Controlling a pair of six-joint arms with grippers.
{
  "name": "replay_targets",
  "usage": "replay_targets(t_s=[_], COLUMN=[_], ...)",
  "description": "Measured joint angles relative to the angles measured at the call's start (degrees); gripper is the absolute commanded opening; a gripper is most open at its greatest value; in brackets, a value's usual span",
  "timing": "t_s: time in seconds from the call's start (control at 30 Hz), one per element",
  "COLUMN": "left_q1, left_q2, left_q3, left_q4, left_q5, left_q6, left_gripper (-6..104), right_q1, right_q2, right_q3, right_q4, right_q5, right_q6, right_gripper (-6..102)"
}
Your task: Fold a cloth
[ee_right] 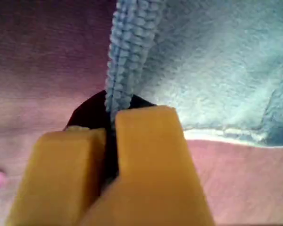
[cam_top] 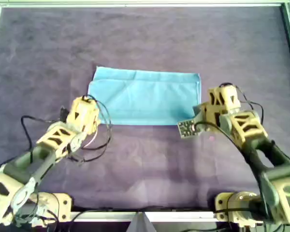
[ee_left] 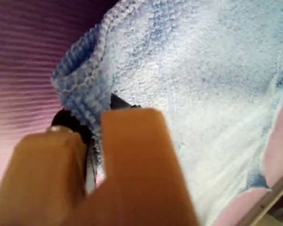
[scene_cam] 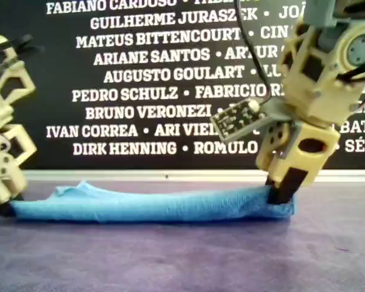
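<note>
cloth (cam_top: 145,96) folded overhead, wrist views show both end effectors pinching edges

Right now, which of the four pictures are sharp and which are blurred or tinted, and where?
Overhead view: soft and slightly hazy, the cloth evenly lit. Exterior view: the wall lettering is sharp, while the near purple table covering is blurred. Left wrist view: the cloth weave is crisp, the orange fingers out of focus. Right wrist view: the same, and the covering looks washed pink.
</note>
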Motion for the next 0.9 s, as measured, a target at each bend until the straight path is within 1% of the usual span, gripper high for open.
replay_targets(t_s=[0.13,0.33,0.47,0.53,0.6,0.67,0.73,0.8,0.9], left_q1=[0.0,-0.09,-0.18,-0.18,-0.18,-0.18,-0.18,-0.18,-0.18], left_q2=[0.35,1.14,1.23,1.23,1.23,1.23,1.23,1.23,1.85], left_q3=[2.29,3.78,3.78,3.78,3.78,3.87,3.87,3.96,5.36], left_q4=[0.0,0.0,0.0,0.0,0.0,0.0,0.0,0.0,0.0], left_q5=[0.09,0.09,0.09,0.09,0.09,0.0,-0.35,-0.35,-0.35], left_q6=[0.0,0.0,0.0,0.0,0.0,0.0,0.0,0.0,0.09], left_gripper=[0,0,2,7,16,30,46,61,78], right_q1=[0.09,0.09,0.09,0.09,0.09,0.09,0.09,0.09,-0.09], right_q2=[1.14,1.14,1.14,1.14,1.14,1.14,1.14,1.14,1.23], right_q3=[2.64,3.34,3.34,3.34,3.34,3.34,3.34,3.34,3.69], right_q4=[0.0,0.0,-1.41,-3.78,-5.8,-6.86,-6.94,-6.94,-6.94], right_q5=[-0.7,-0.79,-0.7,-0.26,-0.09,-0.09,-0.09,0.0,0.0], right_q6=[0.0,0.0,0.0,0.0,-0.18,-0.35,-0.53,-0.53,-0.62], right_gripper=[-2,-2,-2,-2,-1,4,14,27,44])
